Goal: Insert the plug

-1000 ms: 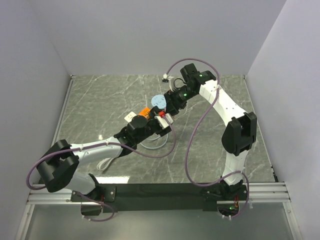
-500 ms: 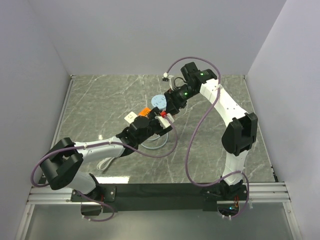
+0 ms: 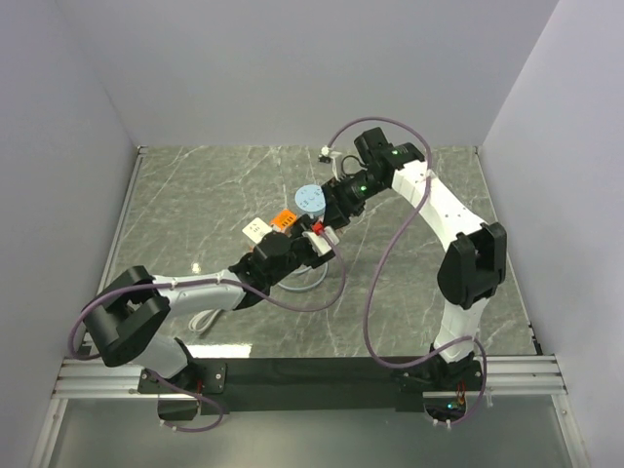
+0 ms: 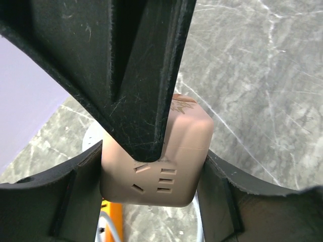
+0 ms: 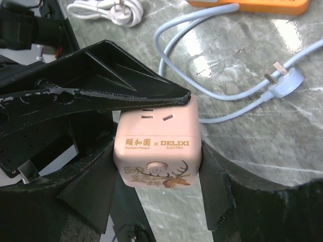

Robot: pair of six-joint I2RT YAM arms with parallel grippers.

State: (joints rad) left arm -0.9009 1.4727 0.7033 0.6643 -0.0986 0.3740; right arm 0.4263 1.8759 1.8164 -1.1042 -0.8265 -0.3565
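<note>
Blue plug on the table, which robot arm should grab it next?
Probably right. The left gripper and right gripper both clamp the pink socket cube; the blue plug lies free on the table in the right wrist view, close by.

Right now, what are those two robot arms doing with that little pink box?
Both arms meet over the middle of the table. The right gripper holds a pink socket cube above it. The left gripper has its fingers on either side of the same cube, but I cannot tell if it is squeezing. The pale blue plug lies on the table, not pushed into any socket.
</note>
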